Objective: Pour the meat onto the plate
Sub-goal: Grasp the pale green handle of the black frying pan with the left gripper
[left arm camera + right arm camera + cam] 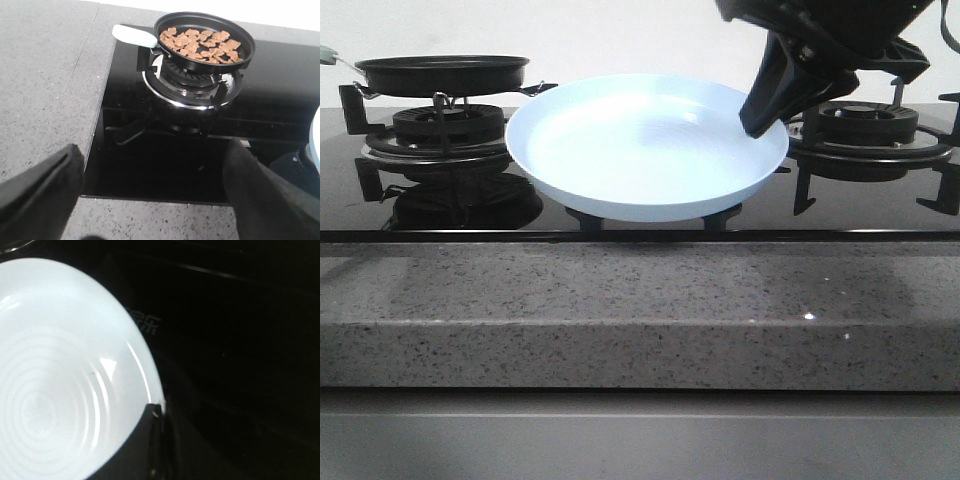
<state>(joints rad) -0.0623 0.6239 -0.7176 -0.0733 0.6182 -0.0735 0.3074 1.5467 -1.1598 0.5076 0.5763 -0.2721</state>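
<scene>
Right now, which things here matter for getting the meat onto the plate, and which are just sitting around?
For the job:
- meat, in the pan
- black frying pan on the left burner
- plate, empty
- right gripper at the plate's rim
- left gripper, open, short of the pan

Just there:
- right burner
- granite counter

- A kitchen is showing here: a black glass gas hob (620, 215) is sitting set into a speckled grey stone counter (620, 310).
- Cast-iron burner grates (192, 82) are standing on the hob.
- A black frying pan (205, 37) is resting on one burner, holding pieces of meat (200, 42).
</scene>
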